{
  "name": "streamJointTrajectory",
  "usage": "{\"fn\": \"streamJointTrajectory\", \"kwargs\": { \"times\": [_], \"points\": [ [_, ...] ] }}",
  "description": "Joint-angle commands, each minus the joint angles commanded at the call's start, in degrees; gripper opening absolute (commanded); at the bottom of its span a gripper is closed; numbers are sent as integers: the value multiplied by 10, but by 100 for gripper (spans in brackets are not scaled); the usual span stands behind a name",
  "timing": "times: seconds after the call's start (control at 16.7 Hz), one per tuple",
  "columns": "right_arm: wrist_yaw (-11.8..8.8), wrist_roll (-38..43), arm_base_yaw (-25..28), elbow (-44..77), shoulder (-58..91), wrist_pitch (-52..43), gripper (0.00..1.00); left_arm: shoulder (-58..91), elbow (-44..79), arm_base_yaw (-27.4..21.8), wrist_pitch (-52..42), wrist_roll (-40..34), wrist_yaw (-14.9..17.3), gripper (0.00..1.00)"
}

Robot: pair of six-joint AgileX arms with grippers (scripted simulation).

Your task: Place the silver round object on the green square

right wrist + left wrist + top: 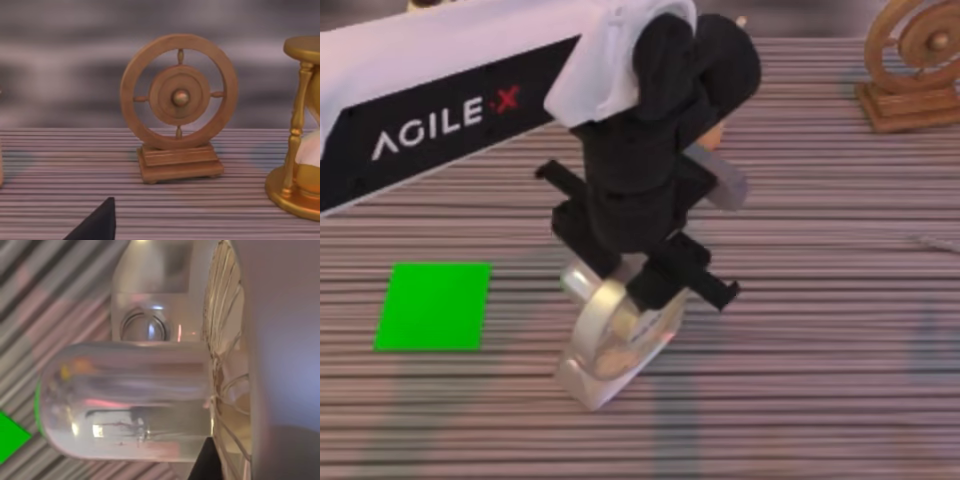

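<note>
Polished metal, rigid and likely slippery: the silver round object point(615, 340) stands under the left claw point(632, 278), which pinches its upper rim; the green square point(432, 305) lies well to the claw's left.

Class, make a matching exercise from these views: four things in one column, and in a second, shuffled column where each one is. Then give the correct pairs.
Things
1. silver round object
2. green square
3. wooden wheel-shaped ornament
4. golden hourglass

Places
A. far right corner of the top view
B. flat on the table, left of the silver object
C. under the left pincer, near the table's middle
D. seen in the right wrist view only, beside the wooden wheel

Pairs: 1-C, 2-B, 3-A, 4-D
</note>
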Motion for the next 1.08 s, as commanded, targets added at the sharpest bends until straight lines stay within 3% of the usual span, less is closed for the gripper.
{"fn": "streamJointTrajectory", "kwargs": {
  "times": [0.3,0.66,0.84,1.08],
  "points": [
    [0,0,0,0,0,0,100,3,91,9,-86,-2,0,0],
    [0,0,0,0,0,0,100,1,93,10,-91,7,0,0],
    [0,0,0,0,0,0,100,-4,79,33,-91,62,0,0],
    [0,0,0,0,0,0,100,-22,48,95,-85,218,0,0]
  ]
}}
